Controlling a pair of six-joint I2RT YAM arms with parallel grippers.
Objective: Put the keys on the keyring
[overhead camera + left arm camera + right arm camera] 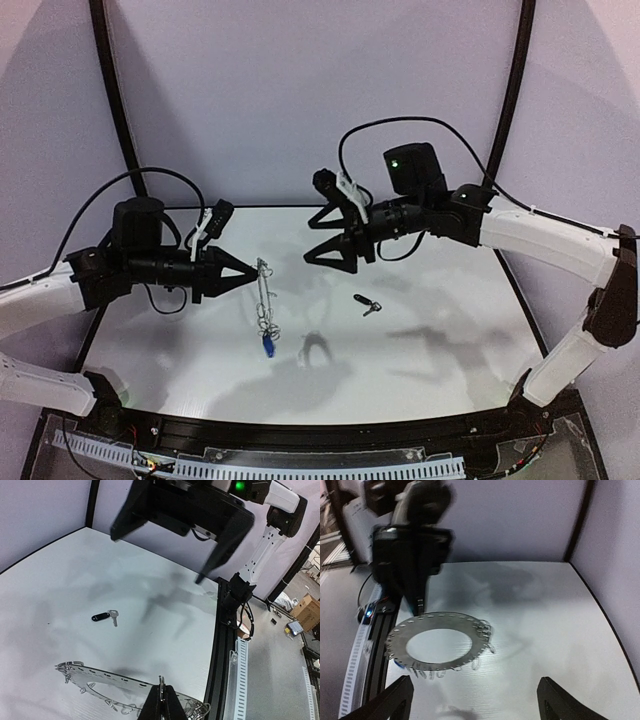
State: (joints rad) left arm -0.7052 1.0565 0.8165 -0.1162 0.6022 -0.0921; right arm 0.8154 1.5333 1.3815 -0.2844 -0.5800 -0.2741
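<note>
The blue-headed key dangles nearest, at 6 o'clock of the keyring, from one of its wire loops. The ring itself stands on edge above the table. The left claw is clamped shut on its rim from 9 o'clock. At about 3 o'clock of the ring, well apart, the black-headed key lies flat on the table. Farther back, at 1 o'clock, the right claw hangs in the air, spread wide and holding nothing.
</note>
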